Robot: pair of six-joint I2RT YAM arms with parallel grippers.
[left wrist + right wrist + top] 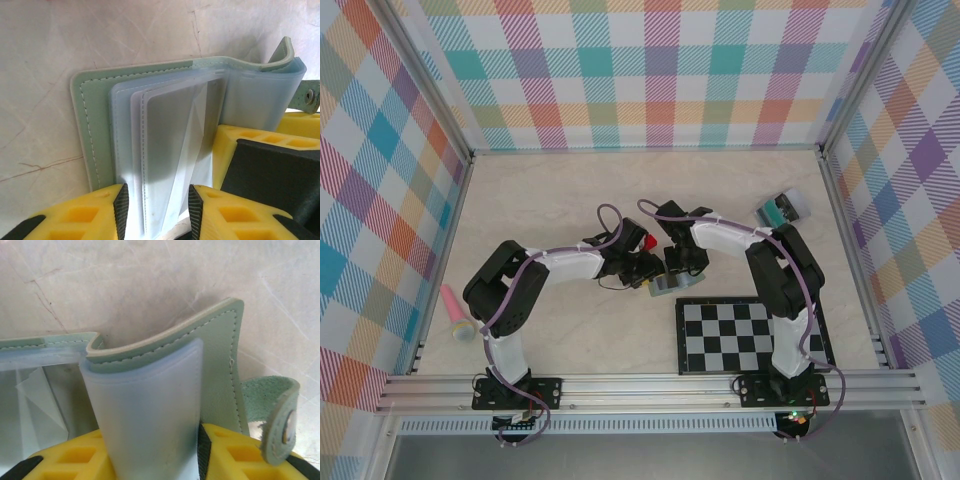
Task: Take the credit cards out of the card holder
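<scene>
Your left gripper [156,210] is closing on the clear sleeves [165,150] of the card holder [95,125], lying open on the table [550,200], while your right gripper [155,455] clamps its curled right flap, I judge to spread it. One holder, two flaps, one snap tab [280,430]; the cards I can't count through cloudy plastic.

Nothing legible from where I stand: no words, numbers or brand on the card holder [95,125] or checkerboard [720,338].

Marble-look table [550,200], five items.
On it: checkerboard [750,335] near-right, clear box [782,208] far-right, pink stick [455,315] left, red block [647,243], card holder [670,283] centre.
</scene>
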